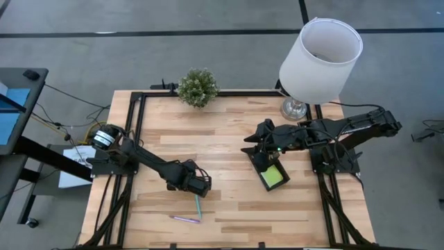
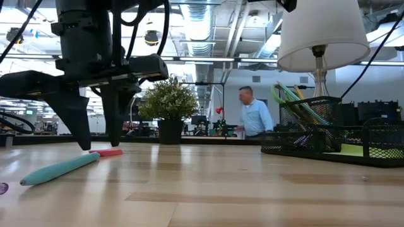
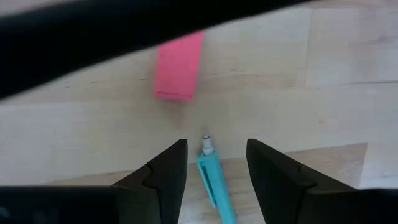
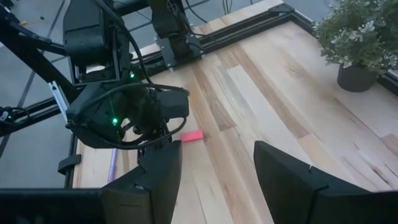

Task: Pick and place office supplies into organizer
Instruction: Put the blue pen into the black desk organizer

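Low over the worktop [image 1: 229, 149], my left pincer [image 3: 216, 163] open astride teal pen [image 3: 214, 182]; pink eraser [image 3: 179, 65] just beyond; right pincer [image 4: 217, 168] open.

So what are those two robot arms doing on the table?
They are tidying desk things into the black organizer. The left tool is open and hovering low over a teal pen, with a pink eraser lying just past it. The right tool is open too, up by the organizer, which already holds a lime-green sticky-note pad. A purple pen waits on the table.
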Available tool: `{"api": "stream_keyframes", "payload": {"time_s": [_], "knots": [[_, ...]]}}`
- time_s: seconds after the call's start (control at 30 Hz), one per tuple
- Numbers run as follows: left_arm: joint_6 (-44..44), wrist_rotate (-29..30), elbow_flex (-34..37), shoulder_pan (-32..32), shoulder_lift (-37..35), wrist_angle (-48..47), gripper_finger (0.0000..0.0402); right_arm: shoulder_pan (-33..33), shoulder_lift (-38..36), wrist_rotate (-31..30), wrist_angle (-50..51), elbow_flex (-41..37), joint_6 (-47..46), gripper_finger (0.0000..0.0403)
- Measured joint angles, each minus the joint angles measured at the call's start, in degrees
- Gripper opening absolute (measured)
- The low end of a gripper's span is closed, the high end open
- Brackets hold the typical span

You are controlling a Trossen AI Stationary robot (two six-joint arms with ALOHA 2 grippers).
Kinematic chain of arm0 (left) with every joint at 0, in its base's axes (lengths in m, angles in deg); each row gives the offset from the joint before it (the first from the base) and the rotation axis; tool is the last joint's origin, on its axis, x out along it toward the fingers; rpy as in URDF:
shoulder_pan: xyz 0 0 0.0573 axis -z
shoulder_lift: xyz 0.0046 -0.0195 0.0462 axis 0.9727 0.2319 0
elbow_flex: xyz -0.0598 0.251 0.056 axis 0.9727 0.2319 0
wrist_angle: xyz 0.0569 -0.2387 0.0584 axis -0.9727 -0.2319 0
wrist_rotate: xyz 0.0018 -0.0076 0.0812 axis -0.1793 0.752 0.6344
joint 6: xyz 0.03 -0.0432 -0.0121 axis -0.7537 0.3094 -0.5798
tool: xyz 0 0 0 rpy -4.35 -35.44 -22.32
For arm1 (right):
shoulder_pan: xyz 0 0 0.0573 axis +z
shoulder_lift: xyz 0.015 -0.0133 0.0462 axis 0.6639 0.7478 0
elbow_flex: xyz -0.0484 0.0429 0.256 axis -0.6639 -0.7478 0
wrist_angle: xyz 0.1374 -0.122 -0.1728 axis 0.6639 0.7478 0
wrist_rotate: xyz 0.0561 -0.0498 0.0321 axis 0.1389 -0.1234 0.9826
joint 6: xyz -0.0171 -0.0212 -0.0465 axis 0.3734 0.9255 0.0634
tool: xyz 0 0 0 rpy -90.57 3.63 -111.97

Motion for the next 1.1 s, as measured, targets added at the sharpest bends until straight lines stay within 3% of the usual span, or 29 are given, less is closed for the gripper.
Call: {"api": "stream_keyframes", "payload": {"time_s": [0.2,0.57,0.73,1.1], "knots": [[0.50,0.62,0.00,0.00,0.00,-2.07,0.0148,0.00,0.00,0.02,0.01,0.00,0.00,0.0193],[0.84,1.45,-0.01,0.00,0.20,-0.30,0.0067,0.00,0.00,0.02,0.01,0.00,0.01,0.0193],[1.09,-1.58,-0.09,0.37,2.47,0.04,0.0063,0.20,0.00,0.13,0.05,0.00,0.01,0.0191],[2.31,-1.37,-0.13,1.32,3.37,1.06,0.0064,0.17,0.02,0.17,0.01,0.02,0.01,0.0191]]}}
